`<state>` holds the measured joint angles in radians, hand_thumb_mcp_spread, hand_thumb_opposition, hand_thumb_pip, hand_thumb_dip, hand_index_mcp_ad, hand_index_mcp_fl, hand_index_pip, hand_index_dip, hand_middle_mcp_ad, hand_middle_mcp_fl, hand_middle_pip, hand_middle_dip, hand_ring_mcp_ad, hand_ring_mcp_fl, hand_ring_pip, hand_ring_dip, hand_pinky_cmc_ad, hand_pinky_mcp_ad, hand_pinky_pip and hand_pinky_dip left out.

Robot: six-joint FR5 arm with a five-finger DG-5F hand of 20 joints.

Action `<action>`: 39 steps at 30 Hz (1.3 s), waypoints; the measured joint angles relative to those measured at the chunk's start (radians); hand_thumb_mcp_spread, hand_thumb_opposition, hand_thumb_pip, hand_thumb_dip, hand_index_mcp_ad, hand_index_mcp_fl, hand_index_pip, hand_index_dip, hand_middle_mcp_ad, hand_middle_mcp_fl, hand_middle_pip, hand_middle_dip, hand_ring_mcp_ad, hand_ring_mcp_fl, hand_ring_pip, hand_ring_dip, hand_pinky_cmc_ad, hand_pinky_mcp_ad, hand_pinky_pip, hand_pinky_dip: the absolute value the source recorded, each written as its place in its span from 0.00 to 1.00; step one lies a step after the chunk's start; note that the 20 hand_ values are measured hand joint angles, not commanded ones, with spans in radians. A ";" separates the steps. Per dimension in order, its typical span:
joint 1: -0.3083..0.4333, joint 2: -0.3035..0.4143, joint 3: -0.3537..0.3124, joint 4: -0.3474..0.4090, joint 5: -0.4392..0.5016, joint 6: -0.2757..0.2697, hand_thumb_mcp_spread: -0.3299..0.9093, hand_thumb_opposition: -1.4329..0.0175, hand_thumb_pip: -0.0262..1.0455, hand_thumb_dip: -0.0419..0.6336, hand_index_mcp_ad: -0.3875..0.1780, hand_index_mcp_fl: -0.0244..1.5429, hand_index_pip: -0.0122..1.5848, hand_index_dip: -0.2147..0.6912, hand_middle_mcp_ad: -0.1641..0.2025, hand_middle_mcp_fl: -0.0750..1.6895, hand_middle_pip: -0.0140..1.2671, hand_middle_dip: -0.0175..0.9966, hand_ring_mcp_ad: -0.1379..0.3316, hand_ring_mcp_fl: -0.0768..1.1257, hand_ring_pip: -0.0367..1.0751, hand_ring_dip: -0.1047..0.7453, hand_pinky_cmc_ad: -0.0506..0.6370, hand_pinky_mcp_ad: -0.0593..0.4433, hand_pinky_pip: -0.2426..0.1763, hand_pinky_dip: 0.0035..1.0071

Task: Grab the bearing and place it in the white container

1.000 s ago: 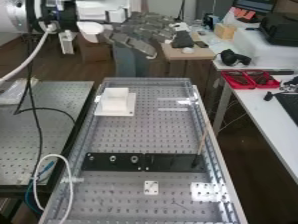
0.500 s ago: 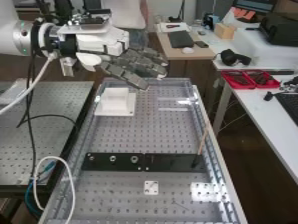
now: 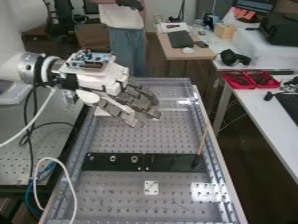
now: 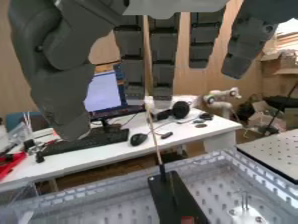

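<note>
The dark grey hand (image 3: 130, 102) hangs over the far left part of the perforated tray, its fingers straight and loosely spread with nothing between them. In the wrist view the hand (image 4: 163, 55) shows straight fingers, with the thumb off to one side. Behind the hand, the white container (image 3: 101, 111) is mostly hidden, only a bit of its base showing. Three small metal rings, among them a bearing (image 3: 134, 159), sit in a row on the left part of the black plate (image 3: 174, 162), nearer the camera than the hand.
A thin wooden stick (image 3: 202, 141) stands upright at the black plate's right end, also a tall stick (image 4: 154, 142) in the wrist view. A small white plate (image 3: 151, 187) lies nearer. Raised rails edge the tray (image 3: 214, 150). A side table (image 3: 266, 117) holds red bins (image 3: 249, 79).
The arm and hand have come down and nearer the camera, from above the tray's far end to over the white container, which they now largely cover. The fingers have stayed straight.
</note>
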<state>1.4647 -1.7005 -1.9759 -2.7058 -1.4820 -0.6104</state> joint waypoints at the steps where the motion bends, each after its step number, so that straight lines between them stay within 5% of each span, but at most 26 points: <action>1: -0.003 -0.006 0.000 0.001 -0.004 0.002 0.59 0.47 0.55 0.41 0.69 0.27 0.30 0.46 0.70 0.29 0.11 0.62 0.70 0.12 0.13 0.34 0.67 0.77 0.44 0.24; 8: -0.045 -0.078 0.013 0.015 -0.062 0.005 0.59 0.45 0.60 0.46 0.69 0.24 0.52 0.46 0.70 0.28 0.11 0.64 0.68 0.14 0.13 0.38 0.67 0.77 0.44 0.24; 14: -0.079 -0.121 0.025 0.048 -0.116 -0.015 0.59 0.45 0.61 0.48 0.68 0.21 0.58 0.45 0.70 0.29 0.13 0.64 0.67 0.19 0.13 0.41 0.67 0.77 0.44 0.24; 29: -0.166 -0.184 0.040 0.077 -0.247 -0.056 0.63 0.44 0.61 0.49 0.68 0.18 0.57 0.40 0.69 0.34 0.20 0.64 0.65 0.24 0.13 0.49 0.66 0.76 0.48 0.20; 39: -0.204 -0.215 0.030 0.141 -0.337 -0.107 0.64 0.42 0.61 0.49 0.65 0.24 0.59 0.37 0.68 0.40 0.29 0.64 0.58 0.27 0.13 0.57 0.65 0.75 0.47 0.18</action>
<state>1.2603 -1.9150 -1.9458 -2.5651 -1.8190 -0.7174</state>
